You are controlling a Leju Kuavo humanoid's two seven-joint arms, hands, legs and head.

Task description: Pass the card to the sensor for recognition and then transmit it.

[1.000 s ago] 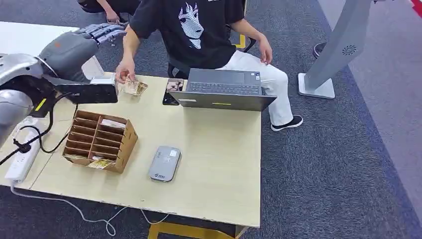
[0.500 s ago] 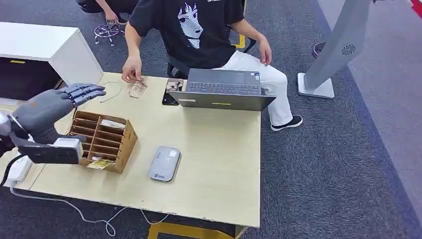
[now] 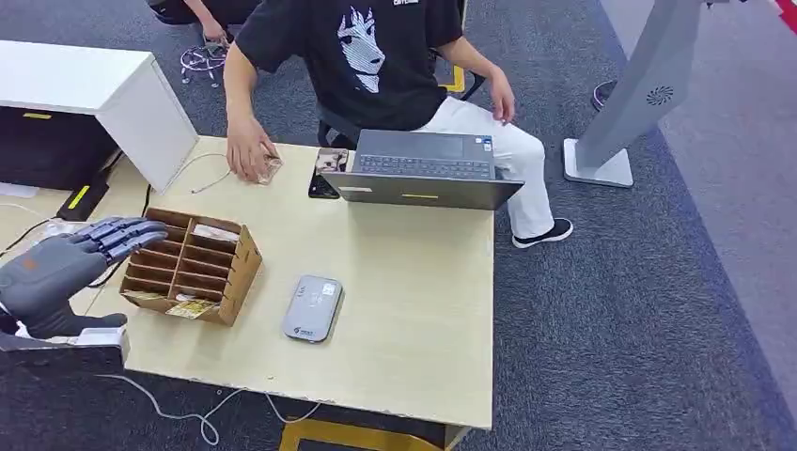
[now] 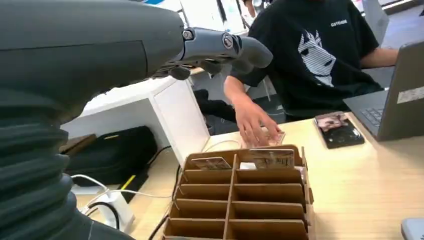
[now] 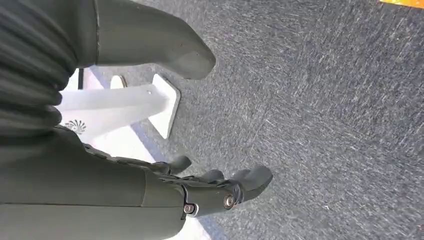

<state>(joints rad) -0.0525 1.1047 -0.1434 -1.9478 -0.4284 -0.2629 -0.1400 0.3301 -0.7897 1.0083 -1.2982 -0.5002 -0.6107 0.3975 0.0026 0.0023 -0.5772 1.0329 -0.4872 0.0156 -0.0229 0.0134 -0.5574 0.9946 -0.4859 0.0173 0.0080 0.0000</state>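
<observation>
While the robot stands at the near edge, towards the right corner, the scene reads like this:

Surface [image 3: 414, 310]: a pale wooden top on grey carpet; a white cabinet [image 3: 94, 89] stands just beside its far left corner.
Person [image 3: 376, 56]: sits at the far side in a black shirt; one hand [image 3: 246, 150] has its fingertips on a card [image 3: 270, 167] on the surface near the far left edge.
Laptop [image 3: 423, 169]: grey and open, at the far edge in front of the person; a dark phone [image 3: 326, 174] lies just beside it, on its left.
Card box [image 3: 193, 266]: brown cardboard with many compartments, on the left part of the surface; some compartments hold cards.
Sensor [image 3: 312, 307]: a flat grey device lying just to the right of the card box, apart from it.
Left hand [image 3: 66, 268]: holds nothing; its fingers are stretched out and a little apart, above the near left edge of the surface, beside the card box.
Right hand [image 5: 200, 187]: hangs over the carpet, fingers lightly bent and separated, with nothing in it.
</observation>
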